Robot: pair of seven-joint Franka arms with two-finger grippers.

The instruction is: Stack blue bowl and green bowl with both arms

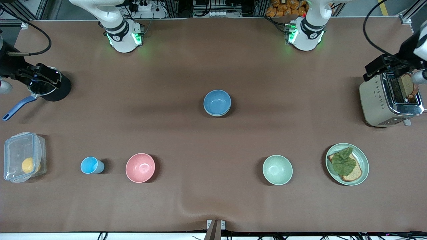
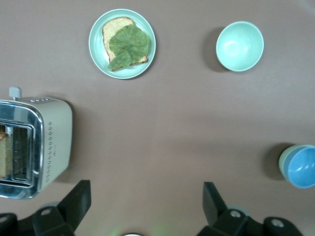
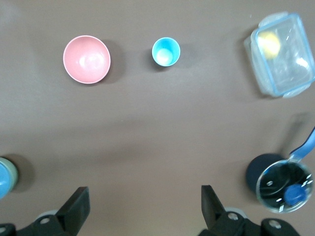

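The blue bowl [image 1: 217, 101] sits at the middle of the table, nested in the green bowl, whose pale rim [image 1: 217, 114] shows under it. In the left wrist view the blue bowl [image 2: 301, 166] lies inside the sage-green bowl [image 2: 283, 162]. My left gripper [image 1: 380, 66] hangs open and empty high over the toaster [image 1: 388, 100]; its fingers stand wide apart in the left wrist view [image 2: 146, 188]. My right gripper [image 1: 41, 78] hangs open and empty high over a black pot [image 1: 53, 90], also seen in the right wrist view [image 3: 143, 191].
A paler mint bowl [image 1: 277, 169] and a green plate [image 1: 363, 156] with bread and a leaf lie nearer the front camera toward the left arm's end. A pink bowl [image 1: 140, 167], light-blue cup [image 1: 90, 165] and clear lidded box [image 1: 22, 156] lie toward the right arm's end.
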